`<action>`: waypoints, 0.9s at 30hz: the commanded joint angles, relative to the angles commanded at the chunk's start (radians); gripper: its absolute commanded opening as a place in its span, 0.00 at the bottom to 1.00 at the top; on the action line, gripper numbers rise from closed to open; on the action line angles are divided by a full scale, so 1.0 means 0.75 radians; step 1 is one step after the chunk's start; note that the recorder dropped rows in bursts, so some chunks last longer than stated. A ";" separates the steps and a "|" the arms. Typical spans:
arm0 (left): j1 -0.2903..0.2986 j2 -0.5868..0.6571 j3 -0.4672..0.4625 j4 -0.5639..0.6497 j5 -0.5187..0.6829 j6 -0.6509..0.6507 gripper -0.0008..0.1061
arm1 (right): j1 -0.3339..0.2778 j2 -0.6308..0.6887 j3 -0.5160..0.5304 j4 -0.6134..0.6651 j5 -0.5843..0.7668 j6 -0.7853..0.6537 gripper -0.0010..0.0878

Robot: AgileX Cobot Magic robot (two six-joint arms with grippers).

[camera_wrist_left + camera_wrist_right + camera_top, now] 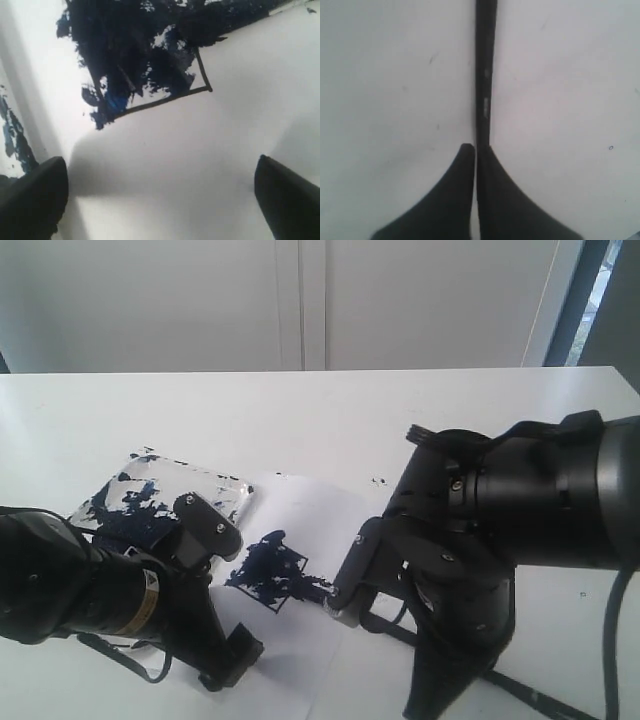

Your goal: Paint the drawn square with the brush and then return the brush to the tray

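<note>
I'm seeing right tool point(476, 150) gripping nothing, shut fingers hovering over black brush shaft, shaft running straight out over bare white surface. In exterior view, right tool hanging at 4 o'clock edge of square point(272, 570); brush tip not showing there. Square partly filling with dark blue paint. Left tool point(160, 160) gaping wide, gripping nothing, hovering over paper point(315, 510) at 8 o'clock of square. Tray point(225, 488) sitting on bench point(300, 410) at 10 o'clock of square.
</note>
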 joint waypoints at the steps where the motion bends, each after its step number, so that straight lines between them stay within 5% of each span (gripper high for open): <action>1: 0.000 -0.003 0.000 0.000 -0.012 0.005 0.95 | 0.000 0.000 0.000 0.000 -0.018 0.000 0.26; 5: 0.000 -0.003 0.000 0.000 -0.032 0.010 0.95 | 0.000 0.002 0.000 0.000 -0.058 0.000 0.65; 7: 0.000 -0.003 0.000 0.000 -0.032 0.012 0.95 | 0.000 0.002 0.000 -0.006 -0.058 0.000 0.72; 21: 0.000 -0.003 0.002 0.000 -0.057 0.028 0.95 | -0.003 0.146 0.078 -0.141 -0.170 0.086 0.66; 27: 0.000 0.016 0.002 0.000 -0.059 0.031 0.95 | -0.023 0.191 0.154 -0.110 -0.204 0.086 0.44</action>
